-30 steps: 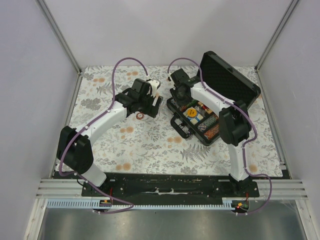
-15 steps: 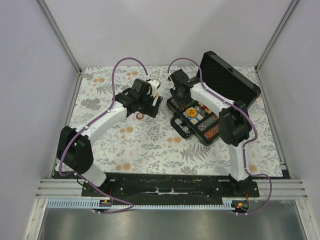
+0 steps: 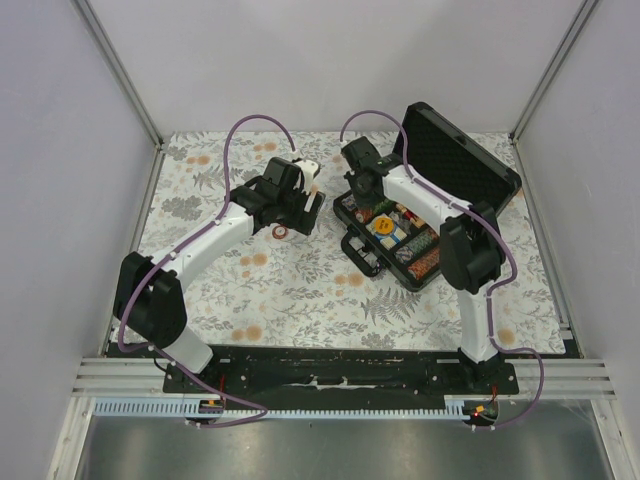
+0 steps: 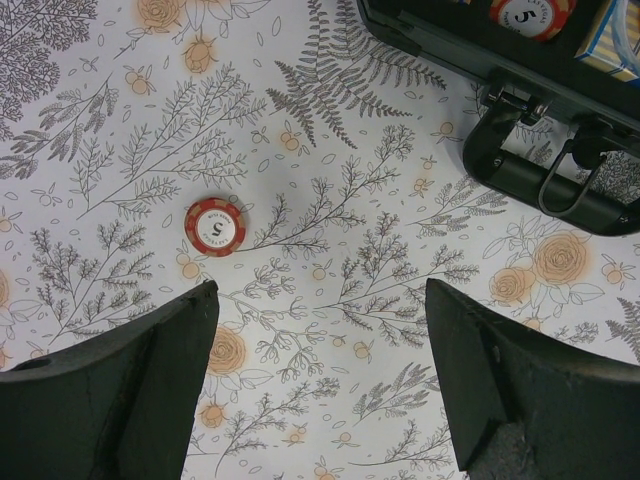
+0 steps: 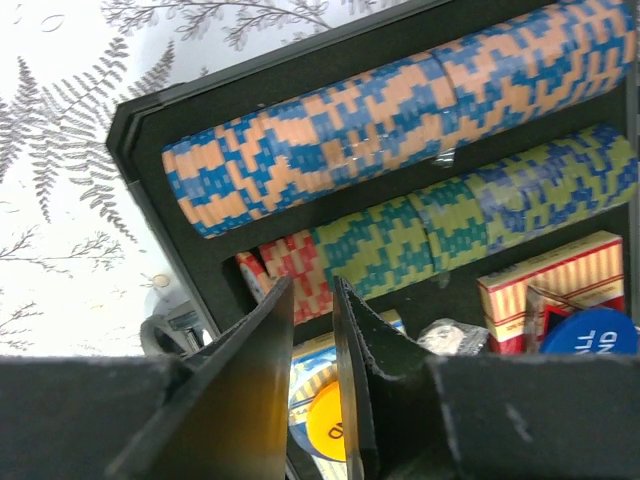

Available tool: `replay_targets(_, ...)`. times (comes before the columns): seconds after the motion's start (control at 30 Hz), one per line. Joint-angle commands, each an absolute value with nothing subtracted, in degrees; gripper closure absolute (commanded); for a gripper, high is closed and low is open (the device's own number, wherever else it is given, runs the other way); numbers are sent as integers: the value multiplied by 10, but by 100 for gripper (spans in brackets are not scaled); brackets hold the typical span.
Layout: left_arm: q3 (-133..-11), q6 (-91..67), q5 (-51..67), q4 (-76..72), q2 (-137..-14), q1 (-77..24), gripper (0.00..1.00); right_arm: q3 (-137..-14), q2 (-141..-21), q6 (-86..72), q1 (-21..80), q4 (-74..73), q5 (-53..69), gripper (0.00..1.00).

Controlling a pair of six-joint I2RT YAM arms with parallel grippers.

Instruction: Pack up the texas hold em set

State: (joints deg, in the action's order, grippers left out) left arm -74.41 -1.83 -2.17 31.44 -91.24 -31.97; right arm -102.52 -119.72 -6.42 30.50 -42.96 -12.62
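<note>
Case [image 3: 455, 160] open on the right half of the flowered table [image 3: 300, 290], lid up, chip rows [image 5: 400, 100] and a red deck [image 5: 560, 275] packed inside. Right gripper [image 5: 312, 285] poised low over the rows' end near the case's corner, jaws only a thin slit apart, nothing seen between them. Left gripper [image 4: 320, 292] spread wide and empty above the table near the case handle [image 4: 540, 185], a lone red chip [image 4: 215, 226] lying flat ahead of one finger.
</note>
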Motion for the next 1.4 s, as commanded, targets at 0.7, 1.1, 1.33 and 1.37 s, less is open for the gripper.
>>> replay_targets(0.7, -800, -164, -212, 373, -1006, -318, 11, -1034, -1112, -109, 294, -410, -59, 62)
replay_targets(1.1, -841, -253, -157, 399, -1119, -256, 21, -1009, -1077, -117, 294, -410, -61, 62)
replay_targets(1.33, -846, -238, -128, 374, -1153, -242, 26, -1005, -1071, -112, 294, -410, -66, 62)
replay_targets(1.37, -846, -239, -127, 373, -1157, -240, 26, -1005, -1071, -111, 294, -410, -66, 61)
